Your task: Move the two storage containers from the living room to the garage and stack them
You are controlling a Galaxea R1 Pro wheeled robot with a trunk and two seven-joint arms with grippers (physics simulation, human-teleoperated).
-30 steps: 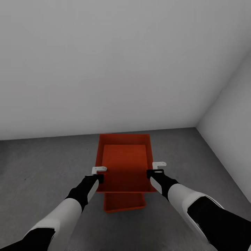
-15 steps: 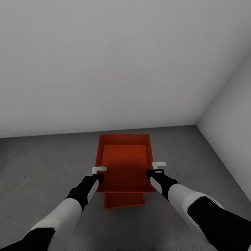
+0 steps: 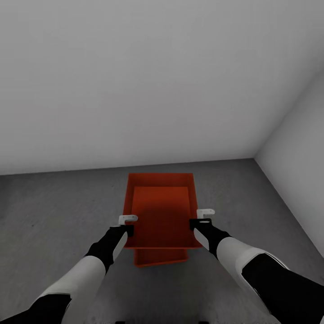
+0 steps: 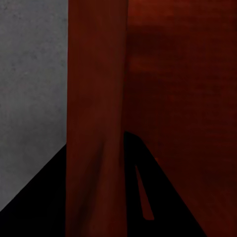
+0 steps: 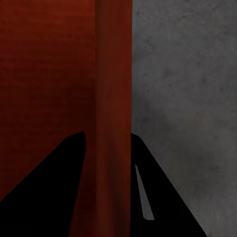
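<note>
Bins, both plain and unmarked: left gripper (image 3: pixel 128 219) fingers clamp the upper bin's (image 3: pixel 162 211) nine-o'clock wall, right gripper (image 3: pixel 205 212) fingers its three-o'clock wall, above the lower bin (image 3: pixel 161 257) on the concrete floor (image 3: pixel 54 211).

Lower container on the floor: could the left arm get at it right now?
Probably not: the left gripper is shut on the upper container, which hangs over the lower container and covers most of it.

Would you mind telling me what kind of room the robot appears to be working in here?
Probably a garage or similar bare utility room: a mottled dark grey concrete floor, plain white-grey walls meeting in a corner, and no furniture in view.
</note>
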